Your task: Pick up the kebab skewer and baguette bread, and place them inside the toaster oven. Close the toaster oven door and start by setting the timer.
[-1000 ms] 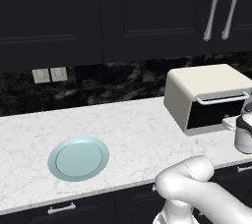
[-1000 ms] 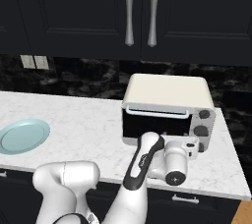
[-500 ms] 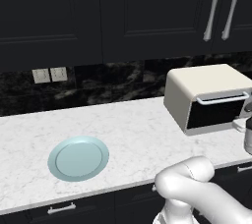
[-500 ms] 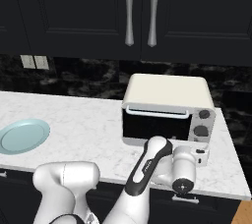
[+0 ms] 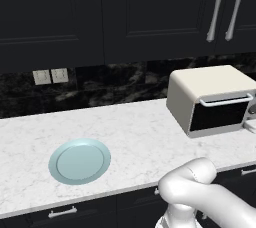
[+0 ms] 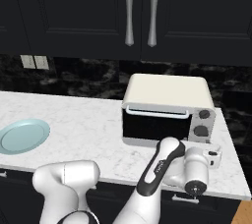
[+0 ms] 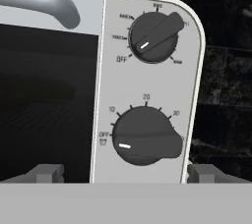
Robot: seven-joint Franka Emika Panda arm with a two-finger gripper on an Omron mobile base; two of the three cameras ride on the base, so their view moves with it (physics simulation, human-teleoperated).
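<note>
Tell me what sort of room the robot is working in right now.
A rendered home kitchen, by the look of it: a white marble-look counter under dark upper cabinets with silver bar handles, a cream-beige toaster oven with a dark glass door, and a round pale blue plate on the counter.

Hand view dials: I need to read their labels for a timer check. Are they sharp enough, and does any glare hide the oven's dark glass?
Hand view: the lower dark round timer dial and its numbers read clearly; the smaller labels around the upper dial are blurry. Right base view: the cream-beige toaster oven's dark glass door shows no glare, just flat black.
</note>
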